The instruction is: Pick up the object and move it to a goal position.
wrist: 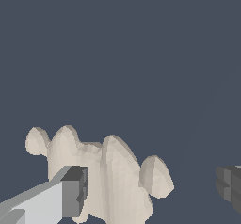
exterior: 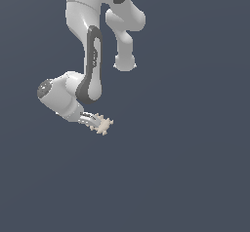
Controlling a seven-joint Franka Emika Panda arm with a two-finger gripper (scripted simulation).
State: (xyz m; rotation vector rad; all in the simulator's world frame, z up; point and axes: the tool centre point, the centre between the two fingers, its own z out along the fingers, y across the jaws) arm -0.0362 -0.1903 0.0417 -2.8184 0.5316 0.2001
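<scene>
One finger (wrist: 70, 192) touches the object (wrist: 106, 178); the other stands well apart, so your fingers are wide, off-centre.

My arm (exterior: 83, 26) is glossy white-grey, built of fat rounded links with dark charcoal bands curving along the joints and a dark cap on the wrist housing. From the wrist, my pincer (wrist: 150, 190) shows pale grey fingers (wrist: 42, 202) tipped with blocky dark-grey pads (wrist: 75, 190).

Plain, even, dark slate-blue backdrop (exterior: 195, 177) throughout
</scene>
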